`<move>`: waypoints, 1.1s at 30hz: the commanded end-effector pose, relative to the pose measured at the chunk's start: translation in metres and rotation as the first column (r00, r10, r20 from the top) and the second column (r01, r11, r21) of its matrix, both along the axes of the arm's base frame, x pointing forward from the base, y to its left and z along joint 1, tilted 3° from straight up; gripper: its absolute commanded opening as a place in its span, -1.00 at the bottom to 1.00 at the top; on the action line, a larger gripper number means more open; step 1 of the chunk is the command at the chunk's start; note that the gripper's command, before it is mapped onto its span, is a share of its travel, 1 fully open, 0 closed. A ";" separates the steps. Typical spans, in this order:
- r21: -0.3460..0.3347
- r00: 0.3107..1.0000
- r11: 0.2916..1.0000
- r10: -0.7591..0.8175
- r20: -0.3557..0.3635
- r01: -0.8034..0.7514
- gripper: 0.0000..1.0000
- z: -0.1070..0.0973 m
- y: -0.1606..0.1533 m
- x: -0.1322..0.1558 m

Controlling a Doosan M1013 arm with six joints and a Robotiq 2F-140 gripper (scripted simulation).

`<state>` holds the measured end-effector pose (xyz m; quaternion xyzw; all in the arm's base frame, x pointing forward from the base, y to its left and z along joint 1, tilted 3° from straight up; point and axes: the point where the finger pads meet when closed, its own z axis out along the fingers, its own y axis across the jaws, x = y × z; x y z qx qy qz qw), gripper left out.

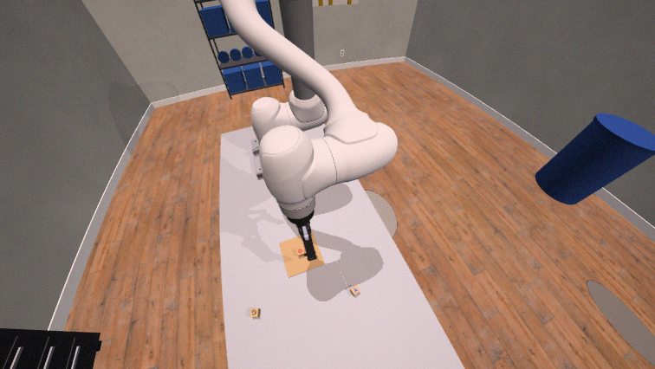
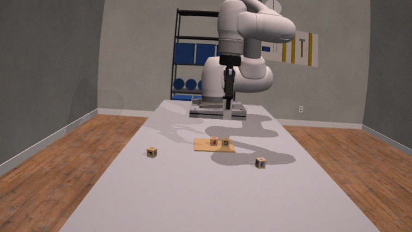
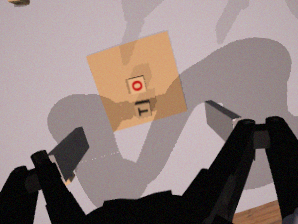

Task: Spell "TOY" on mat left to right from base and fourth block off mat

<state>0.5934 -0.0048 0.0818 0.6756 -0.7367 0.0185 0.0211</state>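
The mat (image 1: 291, 269) (image 2: 201, 148) (image 3: 107, 65) lies flat. The O block (image 1: 300, 251) (image 2: 213, 141) (image 3: 137, 85) lies on it with a red O on top. The T block (image 2: 225, 141) (image 3: 143, 109) lies beside it near the mat's edge, a small gap between them, T upright seen from the base; the gripper hides it in the top view. A block (image 1: 355, 290) (image 2: 260, 163) with a blue A-like letter on top lies off the mat. Another (image 1: 255, 312) (image 2: 151, 152) (image 3: 19, 2), reading like G, lies off it too. My gripper (image 1: 311, 257) (image 2: 228, 108) (image 3: 144, 125) is wide open and empty above the mat.
The table (image 1: 293, 339) (image 2: 201, 195) bears everything. The robot's base plate (image 2: 217, 115) stands at its back end. The arm's shadows fall across the mat and table. A shelf (image 1: 251, 85) stands behind the base, and a blue cylinder (image 1: 591, 160) shows at the right in the top view.
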 end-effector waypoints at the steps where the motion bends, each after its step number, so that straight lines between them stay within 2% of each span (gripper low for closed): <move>1: 0.003 1.000 1.000 0.004 0.005 -0.004 1.00 0.005 0.002 0.002; 26: 0.003 1.000 1.000 0.007 0.005 -0.007 1.00 0.005 0.003 0.004; 27: 0.003 1.000 1.000 0.022 0.004 -0.022 1.00 0.005 0.006 0.014; 29: 0.003 0.996 0.996 0.092 0.000 -0.092 1.00 0.005 0.023 0.061; 33: 0.003 0.988 0.988 0.156 -0.003 -0.156 1.00 0.002 0.041 0.103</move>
